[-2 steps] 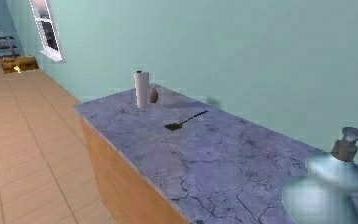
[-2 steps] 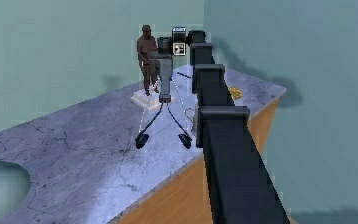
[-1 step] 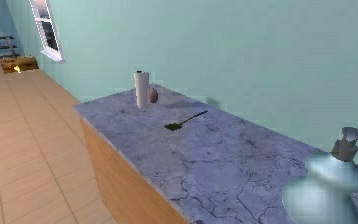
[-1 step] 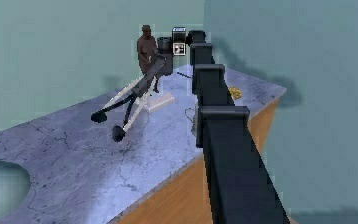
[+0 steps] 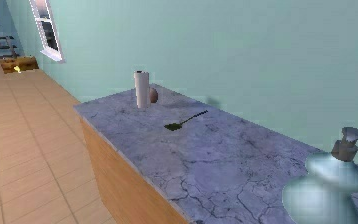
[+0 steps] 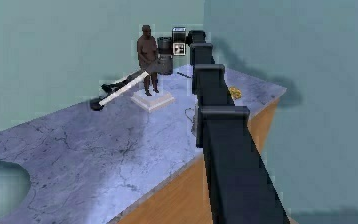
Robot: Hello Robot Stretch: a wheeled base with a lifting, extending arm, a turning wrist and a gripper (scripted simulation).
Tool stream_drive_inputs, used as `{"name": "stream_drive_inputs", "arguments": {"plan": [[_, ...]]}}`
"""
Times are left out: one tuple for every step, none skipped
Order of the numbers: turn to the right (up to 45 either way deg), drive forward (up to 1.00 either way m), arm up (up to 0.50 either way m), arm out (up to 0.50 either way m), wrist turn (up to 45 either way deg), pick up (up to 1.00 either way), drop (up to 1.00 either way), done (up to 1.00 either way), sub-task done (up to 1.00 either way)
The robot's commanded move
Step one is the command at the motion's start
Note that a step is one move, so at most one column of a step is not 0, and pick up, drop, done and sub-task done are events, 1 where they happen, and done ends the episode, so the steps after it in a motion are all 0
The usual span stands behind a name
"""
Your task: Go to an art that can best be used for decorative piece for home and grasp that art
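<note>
A small brown statue of a standing figure (image 6: 146,48) rises from a white square base (image 6: 152,101) on the blue-grey marbled countertop (image 6: 77,150) in the arm side view. My arm (image 6: 232,150) reaches out over the counter. At its far end are the white marker squares (image 6: 179,40), and the gripper (image 6: 159,58) sits right beside the statue. The statue stands on the counter at the gripper's far end, so I cannot tell whether the gripper holds anything.
My gripper's fingers reach left past the statue, with a small yellow thing (image 6: 234,93) near the counter's corner. The forward view shows a white paper roll (image 5: 141,88), a dark spatula (image 5: 184,122), a soap bottle (image 5: 332,180), tiled floor (image 5: 32,150) and a window (image 5: 45,28).
</note>
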Motion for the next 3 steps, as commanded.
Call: {"name": "stream_drive_inputs", "arguments": {"plan": [[0.0,0.0,0.0,0.0,45.0,0.0,0.0,0.0,0.0],[0.0,0.0,0.0,0.0,15.0,0.0,0.0,0.0,0.0],[0.0,0.0,-0.16,0.0,0.0,0.0,0.0,0.0,0.0]]}}
